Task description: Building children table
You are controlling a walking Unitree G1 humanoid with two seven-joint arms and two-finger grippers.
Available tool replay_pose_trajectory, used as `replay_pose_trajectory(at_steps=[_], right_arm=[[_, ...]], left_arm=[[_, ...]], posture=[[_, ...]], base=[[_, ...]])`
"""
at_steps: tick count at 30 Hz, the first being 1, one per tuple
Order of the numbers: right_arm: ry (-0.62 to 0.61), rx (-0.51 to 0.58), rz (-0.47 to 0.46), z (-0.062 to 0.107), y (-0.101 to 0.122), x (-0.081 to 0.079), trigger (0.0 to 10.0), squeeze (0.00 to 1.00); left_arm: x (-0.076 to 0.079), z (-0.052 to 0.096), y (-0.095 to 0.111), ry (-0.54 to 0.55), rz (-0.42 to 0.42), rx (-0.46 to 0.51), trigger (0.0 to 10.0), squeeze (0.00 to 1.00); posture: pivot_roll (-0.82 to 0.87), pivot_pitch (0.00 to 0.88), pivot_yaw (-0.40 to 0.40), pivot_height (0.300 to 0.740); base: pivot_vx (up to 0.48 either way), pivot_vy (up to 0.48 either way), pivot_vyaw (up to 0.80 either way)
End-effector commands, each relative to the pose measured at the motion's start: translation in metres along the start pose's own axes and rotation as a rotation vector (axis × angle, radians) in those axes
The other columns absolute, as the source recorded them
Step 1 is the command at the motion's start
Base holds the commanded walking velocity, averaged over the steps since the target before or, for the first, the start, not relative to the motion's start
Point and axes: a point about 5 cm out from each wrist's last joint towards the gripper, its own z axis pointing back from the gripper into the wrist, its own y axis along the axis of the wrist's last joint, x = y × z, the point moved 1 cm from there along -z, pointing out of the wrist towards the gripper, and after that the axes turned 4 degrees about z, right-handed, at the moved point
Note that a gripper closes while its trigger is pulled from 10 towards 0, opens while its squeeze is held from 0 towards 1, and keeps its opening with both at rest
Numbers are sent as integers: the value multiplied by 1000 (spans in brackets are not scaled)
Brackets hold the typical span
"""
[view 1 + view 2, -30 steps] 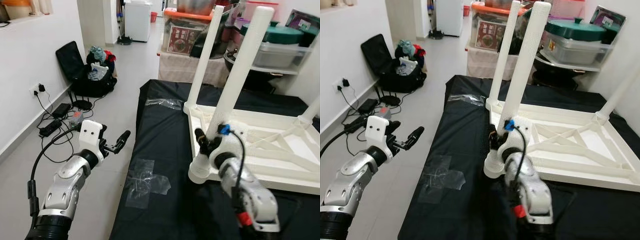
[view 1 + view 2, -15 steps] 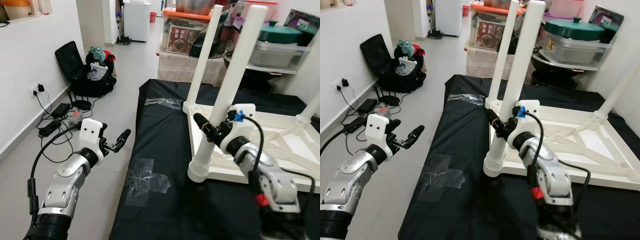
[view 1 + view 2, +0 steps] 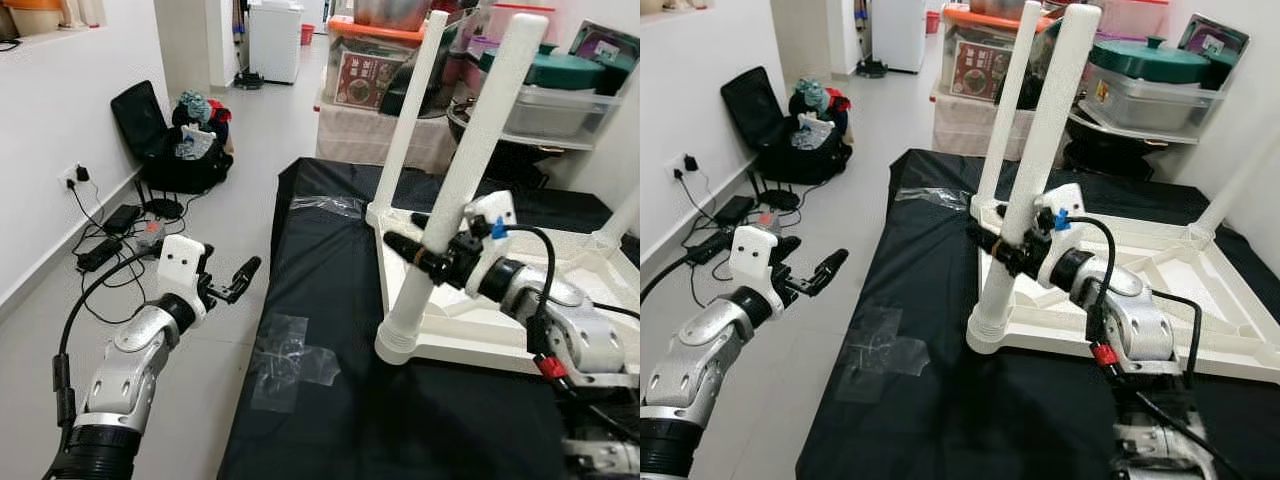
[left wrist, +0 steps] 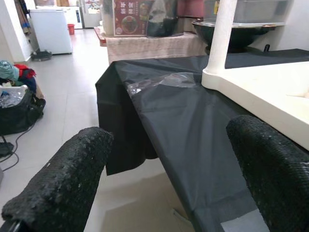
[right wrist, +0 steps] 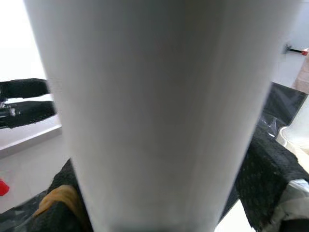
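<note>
While the white children's table (image 3: 560,290) lies upside down on the black-covered counter (image 3: 330,300), my right tool (image 3: 418,252) is clamped around its near leg (image 3: 450,190), fingers on either side; my left tool (image 3: 240,280) hovers over the floor (image 3: 240,150) beside the counter, fingers apart, holding nothing.

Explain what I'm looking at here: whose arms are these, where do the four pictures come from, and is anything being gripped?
It is a humanoid robot's two silver arms. Two pictures come from its head cameras, one from each wrist. A white children's table lies upside down on a black sheet, legs pointing up. The right gripper closes around the nearest leg, the pale column in the right wrist view. The left gripper hangs open over the floor, holding nothing.
</note>
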Motion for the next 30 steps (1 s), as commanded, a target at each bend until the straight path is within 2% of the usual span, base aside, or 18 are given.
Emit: replay_pose_trajectory(at_steps=[1,2,3,5,13,15,17,18,20,21,22,23,25,26,28,29,30], right_arm=[[8,5,11,0,2,2,6941,0],[8,5,11,0,2,2,6941,0],[-77,-9,-15,-3,0,12,0,0],[-194,-5,-57,-6,-3,20,0,0],[-269,52,-77,-6,3,15,0,0],[-489,38,-103,1,-2,15,0,0],[-597,23,-118,7,-6,14,0,0],[-693,8,-97,14,-14,9,0,0],[-693,8,-97,14,-14,9,0,0],[-759,4,-81,20,-20,1,0,0],[-759,4,-81,20,-20,1,0,0],[-829,-3,-32,27,-25,-9,0,0],[-829,-3,-32,27,-25,-9,0,0],[-890,-12,-40,33,-33,-22,0,0],[-890,-12,-40,33,-33,-22,0,0],[-836,37,-107,27,-36,-34,0,0],[-836,37,-107,27,-36,-34,0,0]], left_arm=[[2,0,0,-14,-23,-4,10000,0],[2,0,0,-14,-23,-4,10000,0],[1,0,0,-14,-24,-4,10000,0],[2,0,0,-16,-24,-7,10000,0],[2,-1,-1,-24,-24,-11,10000,0],[2,-2,-1,-24,-24,-9,10000,0],[2,-2,0,-23,-24,-7,10000,0],[2,-1,-1,-20,-24,-8,10000,0],[2,-1,-1,-20,-24,-8,10000,0],[2,0,-3,-18,-23,-10,10000,0],[2,0,-3,-18,-23,-10,10000,0],[2,1,-4,-16,-23,-12,10000,0],[2,1,-4,-16,-23,-12,10000,0],[2,2,-5,-15,-22,-15,10000,0],[2,2,-5,-15,-22,-15,10000,0],[2,1,-5,-17,-20,-17,10000,0],[2,1,-5,-17,-20,-17,10000,0]], posture=[[95,0,-120,740],[95,0,-120,740],[99,0,-122,740],[97,0,-119,740],[85,0,-109,740],[78,0,-111,740],[77,0,-112,740],[78,0,-114,740],[78,0,-114,740],[76,0,-113,740],[76,0,-113,740],[76,0,-114,740],[76,0,-114,740],[75,0,-110,740],[75,0,-110,740],[58,0,-96,740],[58,0,-96,740]], base=[[0,0,0],[0,0,0],[0,0,0],[0,0,0],[0,0,0],[0,0,0],[0,0,0],[0,0,0],[0,0,0],[0,0,0],[0,0,0],[0,0,0],[0,0,0],[0,0,0],[0,0,0],[0,0,0],[0,0,0]])
